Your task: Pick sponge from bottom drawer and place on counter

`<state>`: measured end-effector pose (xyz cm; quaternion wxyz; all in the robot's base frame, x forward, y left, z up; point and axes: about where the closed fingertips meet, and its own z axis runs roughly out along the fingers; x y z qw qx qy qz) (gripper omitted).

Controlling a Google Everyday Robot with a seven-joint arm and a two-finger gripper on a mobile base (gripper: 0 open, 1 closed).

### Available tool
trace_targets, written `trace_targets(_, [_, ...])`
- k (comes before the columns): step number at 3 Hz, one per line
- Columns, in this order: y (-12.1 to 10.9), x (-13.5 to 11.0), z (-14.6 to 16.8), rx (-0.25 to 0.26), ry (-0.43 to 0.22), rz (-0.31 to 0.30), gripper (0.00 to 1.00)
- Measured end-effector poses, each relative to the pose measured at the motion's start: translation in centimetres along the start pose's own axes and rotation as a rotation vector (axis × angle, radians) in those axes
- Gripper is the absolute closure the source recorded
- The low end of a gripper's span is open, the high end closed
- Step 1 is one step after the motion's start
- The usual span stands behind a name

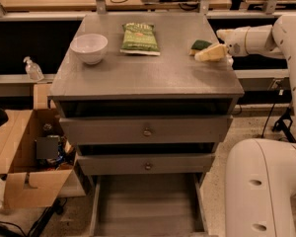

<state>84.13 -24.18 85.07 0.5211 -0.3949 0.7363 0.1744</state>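
The dark green sponge (200, 44) is at the right rear of the grey counter (148, 75), touching its surface. My gripper (204, 51) reaches in from the right on a white arm and is open at the sponge, with one pale finger (213, 53) in front of it. The bottom drawer (95, 206) stands pulled open below the cabinet, and its plank floor is bare.
A white bowl (89, 47) sits at the counter's left and a light green snack bag (139, 37) at its middle rear. Two shut drawer fronts with knobs (147, 131) are below. A cardboard box (24, 157) stands at the left, and the robot's white base (266, 186) at the lower right.
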Motion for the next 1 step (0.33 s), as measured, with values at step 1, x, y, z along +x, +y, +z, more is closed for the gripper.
trace_targets(1, [0.00,0.00,0.00,0.000,0.000,0.000,0.00])
